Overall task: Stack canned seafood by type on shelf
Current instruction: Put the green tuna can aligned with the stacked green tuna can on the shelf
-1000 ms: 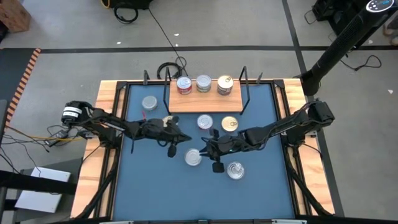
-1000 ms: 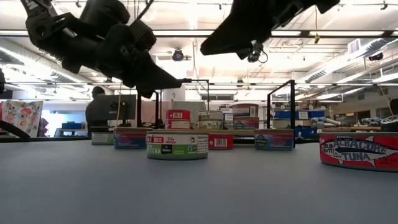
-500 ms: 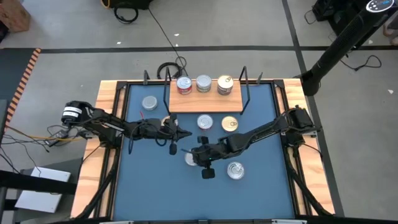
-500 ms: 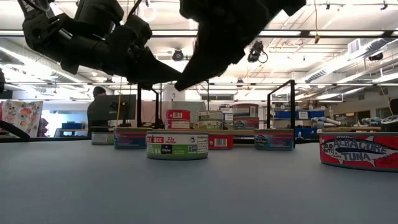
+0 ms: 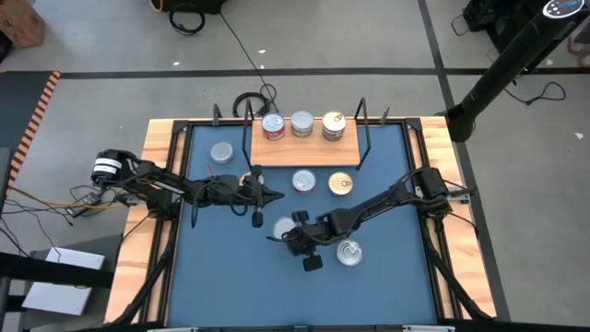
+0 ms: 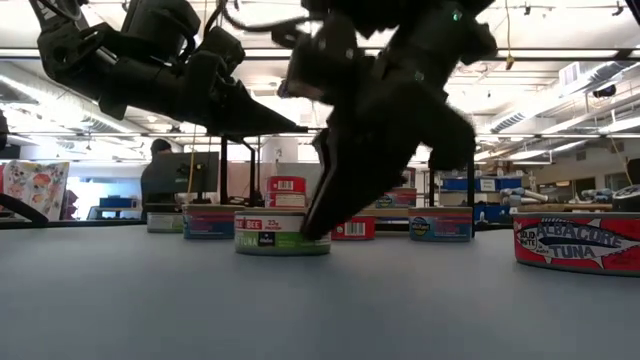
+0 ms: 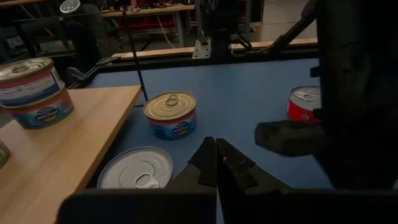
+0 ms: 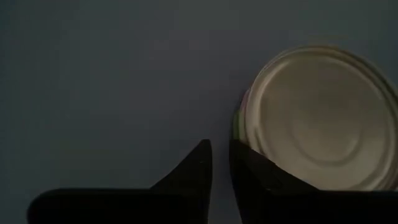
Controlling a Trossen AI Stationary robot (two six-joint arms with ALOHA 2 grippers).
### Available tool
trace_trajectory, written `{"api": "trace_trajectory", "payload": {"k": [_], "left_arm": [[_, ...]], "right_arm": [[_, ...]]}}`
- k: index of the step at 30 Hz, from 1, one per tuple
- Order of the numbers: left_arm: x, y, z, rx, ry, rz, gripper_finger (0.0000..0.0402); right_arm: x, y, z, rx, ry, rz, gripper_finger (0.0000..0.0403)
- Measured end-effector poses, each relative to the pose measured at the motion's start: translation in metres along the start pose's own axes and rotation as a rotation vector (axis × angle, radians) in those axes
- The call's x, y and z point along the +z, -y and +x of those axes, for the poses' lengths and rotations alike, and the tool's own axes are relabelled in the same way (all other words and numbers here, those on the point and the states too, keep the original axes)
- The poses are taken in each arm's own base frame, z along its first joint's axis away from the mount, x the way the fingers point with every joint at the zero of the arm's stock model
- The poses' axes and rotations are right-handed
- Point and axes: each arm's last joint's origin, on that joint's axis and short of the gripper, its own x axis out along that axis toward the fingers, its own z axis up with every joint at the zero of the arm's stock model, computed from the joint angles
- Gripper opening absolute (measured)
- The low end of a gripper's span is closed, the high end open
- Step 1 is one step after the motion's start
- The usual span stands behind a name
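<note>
Right wrist view puts my right claw (image 8: 221, 152), fingers nearly together and empty, just beside the green-sided tuna tin (image 8: 317, 118) on the blue desk (image 8: 93, 74); rigid, slick metal, likely weighty, so I'd spread and pinch its sides.

Green-labelled tin (image 6: 270, 232): right half covered by the right gripper (image 6: 330, 215) in the low view, partly hidden under that arm from above, and cut by the frame edge in the right wrist view (image 8: 320, 118). Red tin (image 7: 305, 103): partly behind the other arm's dark bulk in the left wrist view; albacore tin (image 6: 578, 243) clipped at the low view's right edge. Labels on the shelf (image 5: 304, 149) tins: too small to read from above.
</note>
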Motion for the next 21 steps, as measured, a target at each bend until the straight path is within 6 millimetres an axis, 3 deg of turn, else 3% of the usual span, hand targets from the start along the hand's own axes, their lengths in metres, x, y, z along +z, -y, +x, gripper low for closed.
{"api": "trace_trajectory", "payload": {"k": [13,21], "left_arm": [[0.000,-0.001,0.000,0.002,0.001,0.001,0.0000],[0.000,-0.002,0.000,0.010,-0.001,0.000,0.0000]], "right_arm": [[0.006,0.002,-0.013,-0.072,0.025,-0.026,0.0125],[0.004,0.007,-0.011,-0.132,0.019,-0.106,0.0124]]}}
